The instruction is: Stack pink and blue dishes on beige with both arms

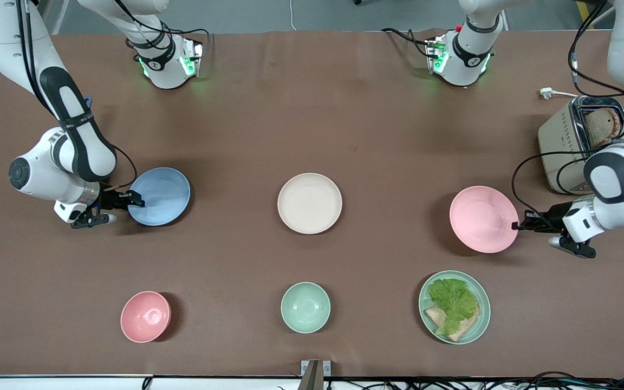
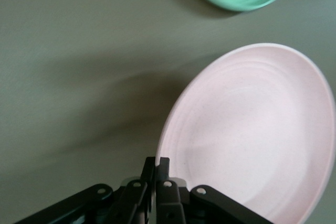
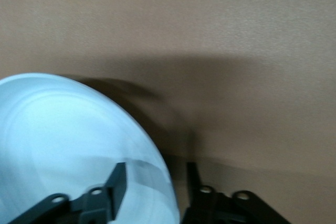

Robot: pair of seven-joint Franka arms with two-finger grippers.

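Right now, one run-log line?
left hand: shut on pink plate rim, lifted | right hand: closing on blue plate rim | beige plate: bare

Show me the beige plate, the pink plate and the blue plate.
beige plate (image 1: 310,203), front view, centre of its bare inside.
pink plate (image 1: 480,216), front view, middle of its tilted face.
blue plate (image 1: 161,194), front view, middle of its inside.

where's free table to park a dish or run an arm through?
Bare stretches lie between the beige plate and the blue plate, about to be held by the right gripper, and between the beige plate and the pink plate, held by the left gripper. It is crowded nearer the camera: pink bowl, green bowl, lettuce plate.
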